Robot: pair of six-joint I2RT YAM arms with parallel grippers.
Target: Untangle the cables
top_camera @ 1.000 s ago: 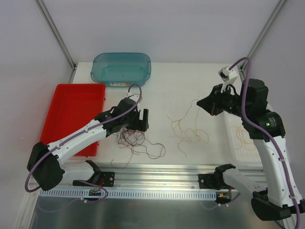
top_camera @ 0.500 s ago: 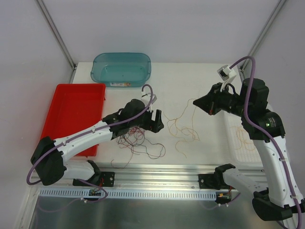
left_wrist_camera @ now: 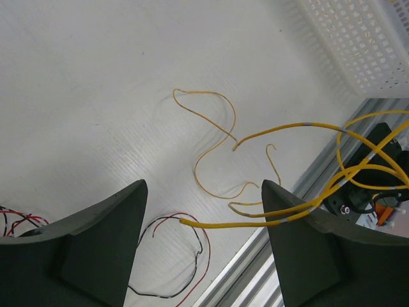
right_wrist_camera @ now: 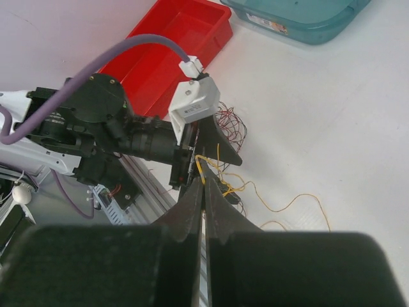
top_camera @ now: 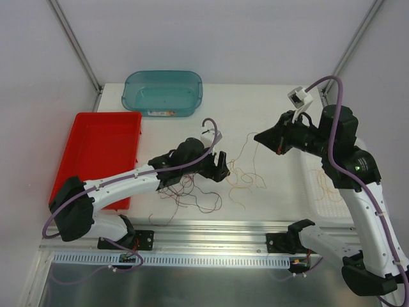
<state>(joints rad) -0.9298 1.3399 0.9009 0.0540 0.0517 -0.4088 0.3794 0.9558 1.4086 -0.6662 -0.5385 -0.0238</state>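
Observation:
A loose yellow cable (top_camera: pixel 246 174) lies at mid-table, and one strand rises to my right gripper (top_camera: pixel 261 138), which is shut on it; the pinch shows in the right wrist view (right_wrist_camera: pixel 205 187). A red and dark tangle (top_camera: pixel 185 190) lies just left of it. My left gripper (top_camera: pixel 221 167) is open, well above the table between the tangle and the yellow cable. In the left wrist view its fingers (left_wrist_camera: pixel 102 243) stand wide apart around (left_wrist_camera: pixel 203 188), with a yellow strand (left_wrist_camera: pixel 243 224) running across the gap against the right finger and a red-black loop (left_wrist_camera: pixel 199 251) below.
A red tray (top_camera: pixel 96 153) lies at the left and a teal bin (top_camera: pixel 163 91) at the back. A white mesh basket (top_camera: pixel 329 188) holding yellow wires sits at the right under my right arm. An aluminium rail (top_camera: pixel 211 233) runs along the near edge.
My left arm has reached right, from over the red-dark tangle to the yellow cable. My right gripper has shifted left, still holding the yellow strand.

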